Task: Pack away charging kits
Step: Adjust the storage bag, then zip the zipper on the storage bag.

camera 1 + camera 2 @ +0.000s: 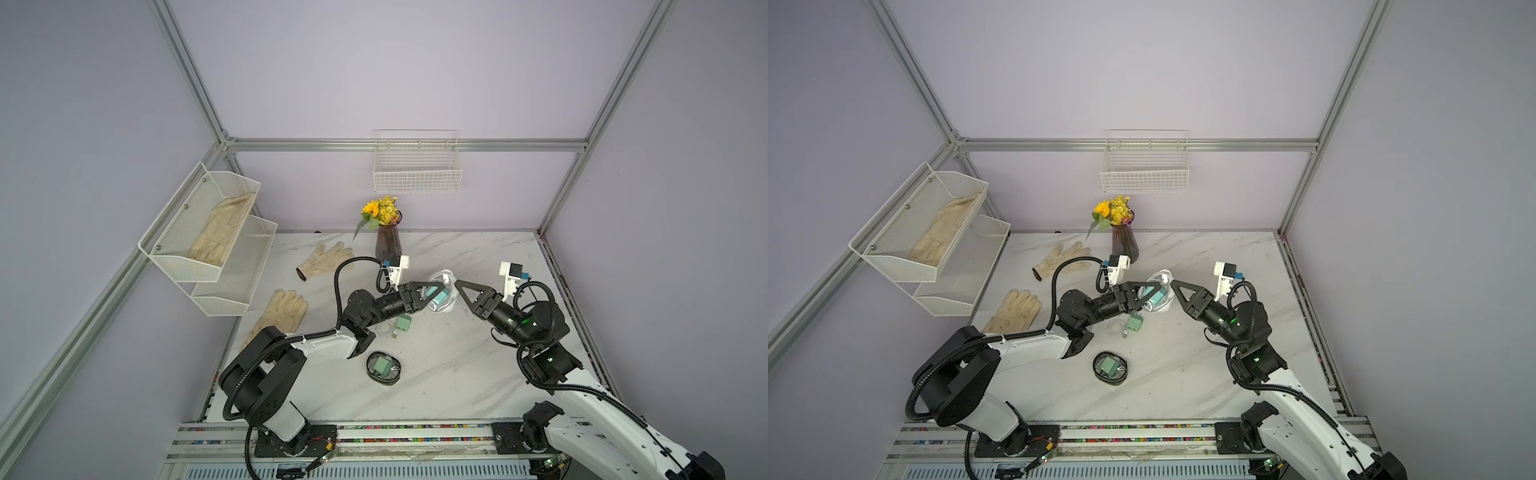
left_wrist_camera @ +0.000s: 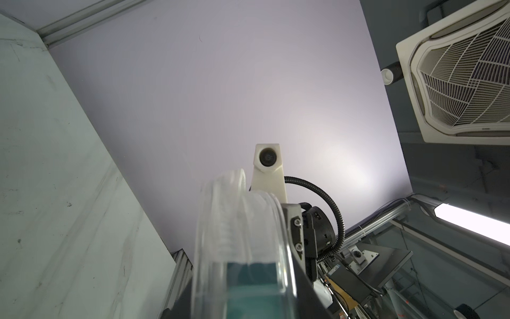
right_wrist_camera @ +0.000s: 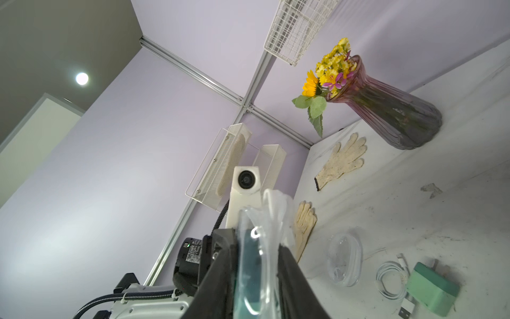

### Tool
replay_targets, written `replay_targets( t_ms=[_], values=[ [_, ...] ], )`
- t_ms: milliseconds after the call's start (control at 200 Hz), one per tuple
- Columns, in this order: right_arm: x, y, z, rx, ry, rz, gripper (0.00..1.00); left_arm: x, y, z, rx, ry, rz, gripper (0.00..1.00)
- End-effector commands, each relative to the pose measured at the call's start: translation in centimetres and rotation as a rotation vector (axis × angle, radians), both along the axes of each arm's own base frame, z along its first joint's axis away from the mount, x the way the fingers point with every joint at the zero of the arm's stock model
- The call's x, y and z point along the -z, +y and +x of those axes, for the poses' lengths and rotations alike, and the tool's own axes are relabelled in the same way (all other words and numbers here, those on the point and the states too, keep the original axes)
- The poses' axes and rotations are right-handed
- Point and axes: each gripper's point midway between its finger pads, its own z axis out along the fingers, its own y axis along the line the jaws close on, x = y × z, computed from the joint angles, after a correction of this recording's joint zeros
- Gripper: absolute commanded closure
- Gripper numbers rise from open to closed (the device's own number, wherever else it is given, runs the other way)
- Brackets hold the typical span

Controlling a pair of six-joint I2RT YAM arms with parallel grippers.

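A clear oval plastic case (image 1: 451,300) holding a light-blue square charger (image 1: 439,296) is clamped by the left gripper (image 1: 435,291). State of the right gripper (image 1: 457,284) can't be told tbh.

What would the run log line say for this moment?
left gripper: holds clear case with blue charger, in air | right gripper: tip at case, grip unclear | table: green charger, cable loose; black-rimmed case filled

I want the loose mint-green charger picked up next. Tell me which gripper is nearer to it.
Left. The left gripper, holding the clear case, hovers just beyond the loose mint-green charger. The right gripper sits farther off to its right.
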Motion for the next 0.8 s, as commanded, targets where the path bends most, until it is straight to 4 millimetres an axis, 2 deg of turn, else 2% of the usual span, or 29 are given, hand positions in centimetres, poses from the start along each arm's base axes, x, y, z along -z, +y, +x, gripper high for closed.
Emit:
replay_targets(
  t_ms=[0, 80, 205, 350, 455, 560, 665, 685, 795],
  values=[
    [-1.1, -0.2, -0.2, 0.022, -0.055, -0.207, 0.64, 0.1, 2.4, 2.5, -0.083, 0.149, -0.030, 0.71],
    [0.1, 0.1, 0.3, 0.020, -0.036, -0.354, 0.67, 1.6, 3.2, 3.7, -0.133, 0.253, -0.037, 0.73],
    [0.1, 1.7, -0.4, 0.008, -0.080, -0.452, 0.68, 1.5, 3.3, 4.2, -0.133, 0.303, -0.048, 0.73],
    [1.4, 6.2, -1.8, -0.071, -0.127, -0.595, 0.67, 0.9, 3.9, 5.1, -0.176, 0.331, -0.037, 0.70],
    [2.0, 8.2, -2.3, -0.065, -0.156, -0.656, 0.64, 0.1, 3.8, 5.3, -0.192, 0.327, 0.012, 0.66],
    [1.9, 8.3, -1.8, -0.019, -0.170, -0.671, 0.64, -0.4, 4.1, 5.2, -0.212, 0.326, 0.038, 0.64],
    [1.8, 8.0, -1.2, 0.020, -0.184, -0.684, 0.64, 0.5, 4.2, 5.4, -0.227, 0.349, 0.069, 0.64],
    [1.8, 8.1, -1.1, 0.022, -0.185, -0.693, 0.64, -0.9, 4.6, 5.0, -0.229, 0.328, 0.048, 0.63],
    [2.4, 8.4, -0.9, 0.010, -0.182, -0.724, 0.66, -0.9, 4.9, 5.1, -0.249, 0.338, 0.051, 0.63]
  ],
)
